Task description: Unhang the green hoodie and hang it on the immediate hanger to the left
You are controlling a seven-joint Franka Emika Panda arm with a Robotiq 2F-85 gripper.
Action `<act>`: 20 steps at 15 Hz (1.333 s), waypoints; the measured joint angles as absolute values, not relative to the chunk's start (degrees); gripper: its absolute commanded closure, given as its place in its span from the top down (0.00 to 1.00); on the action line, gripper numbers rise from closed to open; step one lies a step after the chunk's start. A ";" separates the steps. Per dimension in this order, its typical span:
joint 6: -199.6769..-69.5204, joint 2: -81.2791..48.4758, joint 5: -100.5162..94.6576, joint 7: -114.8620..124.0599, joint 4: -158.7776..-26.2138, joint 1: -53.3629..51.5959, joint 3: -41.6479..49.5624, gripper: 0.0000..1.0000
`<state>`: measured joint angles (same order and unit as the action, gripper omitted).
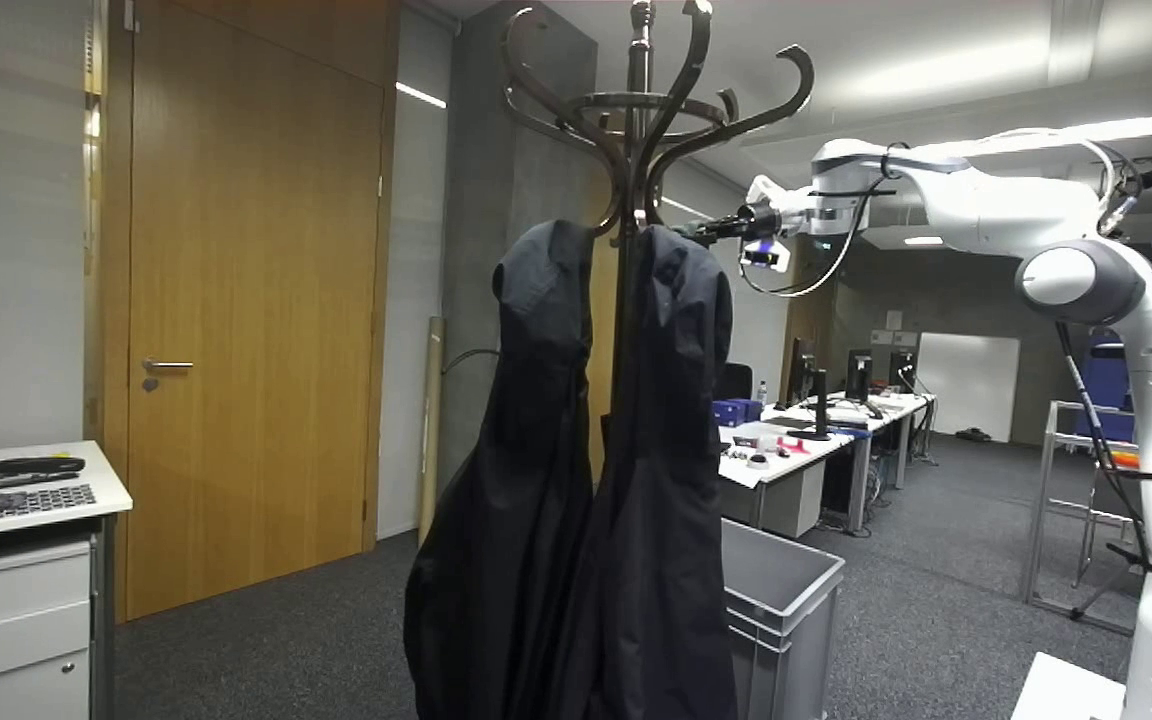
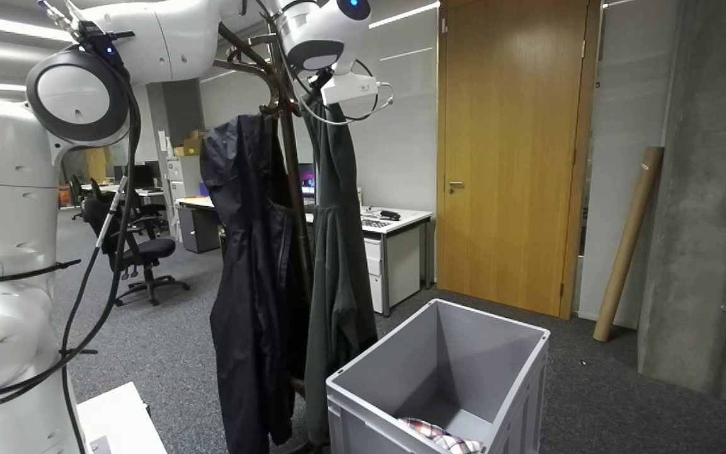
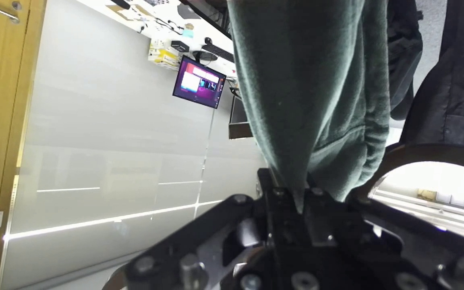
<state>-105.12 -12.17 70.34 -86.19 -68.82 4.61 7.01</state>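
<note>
Green hoodie (image 2: 338,271): one | end effector (image 3: 292,193): one, pinched onto its cloth | dark coats (image 1: 506,530): two | crate (image 2: 394,366): one

hoodie (image 2: 339,258): 1 | coats (image 1: 671,480): 2 | coat-stand (image 1: 640,135): 1 | crate (image 2: 486,350): 1

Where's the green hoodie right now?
In an exterior view, the green hoodie hangs just right of a dark coat, partly behind the grey bin. The wrist view shows the gripper pinching its top.

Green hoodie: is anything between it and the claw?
Nothing visible: in the wrist view, the claw is closed directly on the green hoodie, pinching a bit of its fabric.
</note>
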 measured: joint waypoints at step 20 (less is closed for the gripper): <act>-112.25 5.23 48.46 -65.09 -77.07 3.63 8.55 0.01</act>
<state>-112.25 5.23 48.46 -65.09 -77.07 3.63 8.55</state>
